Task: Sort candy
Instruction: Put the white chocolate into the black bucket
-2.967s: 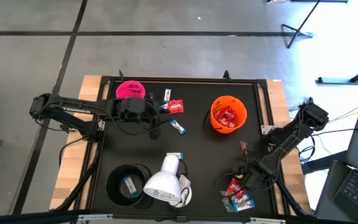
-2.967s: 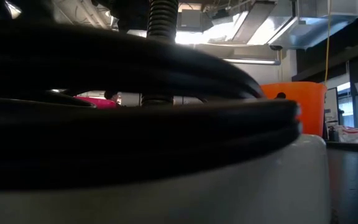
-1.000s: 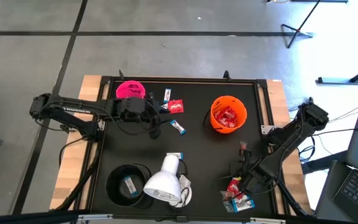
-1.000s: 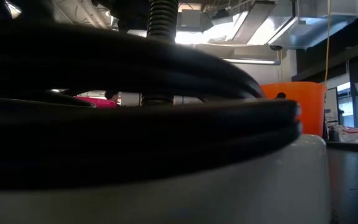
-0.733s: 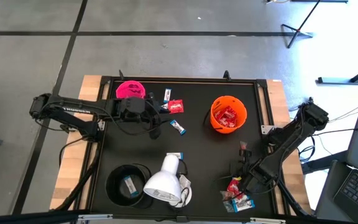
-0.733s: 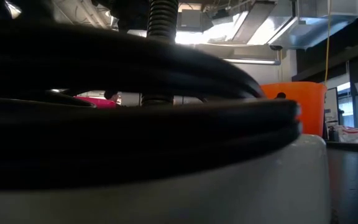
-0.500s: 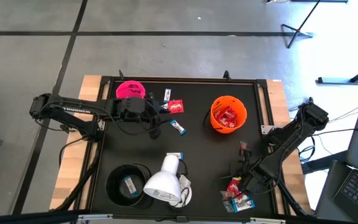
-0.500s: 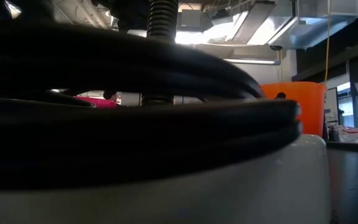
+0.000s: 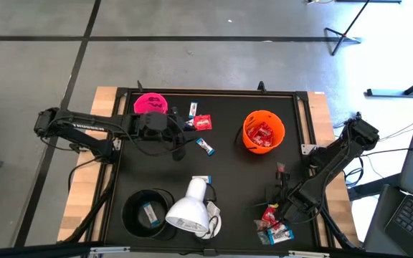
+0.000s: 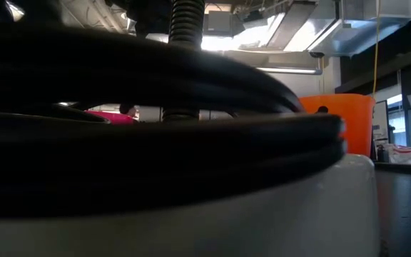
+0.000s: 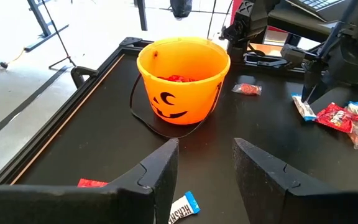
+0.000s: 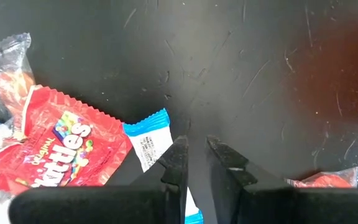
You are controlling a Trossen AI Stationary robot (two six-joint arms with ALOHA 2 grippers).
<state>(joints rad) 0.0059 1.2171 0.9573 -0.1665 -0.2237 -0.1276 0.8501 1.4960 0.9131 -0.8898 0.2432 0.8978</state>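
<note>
Candy lies in two groups on the black table. By the right near corner a red packet (image 12: 55, 146), a white-and-blue bar (image 12: 148, 146) and other pieces (image 9: 274, 228) lie flat. My right gripper (image 12: 194, 149) points down just beside that bar, its fingers a narrow gap apart with the bar's end showing between them. Toward the far left lie a bar (image 9: 205, 145), a red packet (image 9: 203, 123) and another piece (image 9: 192, 109). My left gripper (image 11: 204, 165) hovers open above them, facing the orange cup (image 11: 182, 78), which holds red packets. My right gripper stands with one finger (image 12: 178, 163) right at the long edge of the white-and-blue bar (image 12: 157, 152), coming from above. Whether that finger touches the wrapper I cannot tell. The bar lies flat on the table and runs under that finger.
A pink cup (image 9: 149, 102) stands at the far left and a black cup (image 9: 148, 213) with one candy at the near left. A white lamp head (image 9: 188, 211) lies beside the black cup, and black loops fill much of the low view. One loose red piece (image 11: 247, 89) lies near the orange cup.
</note>
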